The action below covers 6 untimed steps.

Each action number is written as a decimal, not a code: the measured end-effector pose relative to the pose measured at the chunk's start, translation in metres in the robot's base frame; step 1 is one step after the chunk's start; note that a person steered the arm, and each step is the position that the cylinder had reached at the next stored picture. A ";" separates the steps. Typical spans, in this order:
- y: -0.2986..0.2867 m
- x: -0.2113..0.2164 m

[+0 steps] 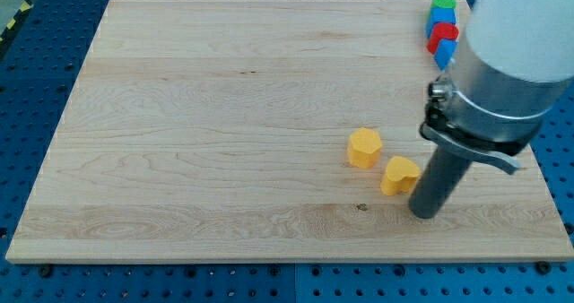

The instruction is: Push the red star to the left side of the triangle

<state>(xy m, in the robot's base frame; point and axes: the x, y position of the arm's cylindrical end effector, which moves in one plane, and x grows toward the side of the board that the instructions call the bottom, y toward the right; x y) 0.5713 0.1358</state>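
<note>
A red block, its shape partly hidden, sits in a tight cluster at the view's top right. A green block and a blue block lie above it. Another blue block lies just below it, partly hidden by the arm; I cannot tell which one is the triangle. My tip rests on the wooden board at the lower right, far below the cluster. It is just right of a yellow heart-shaped block, very close to it or touching it.
A second yellow block lies up and to the left of the heart-shaped one. The arm's grey and white body covers the board's right side and part of the cluster. A blue perforated table surrounds the board.
</note>
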 end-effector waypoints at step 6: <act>0.062 0.014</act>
<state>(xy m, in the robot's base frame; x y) 0.5853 0.1982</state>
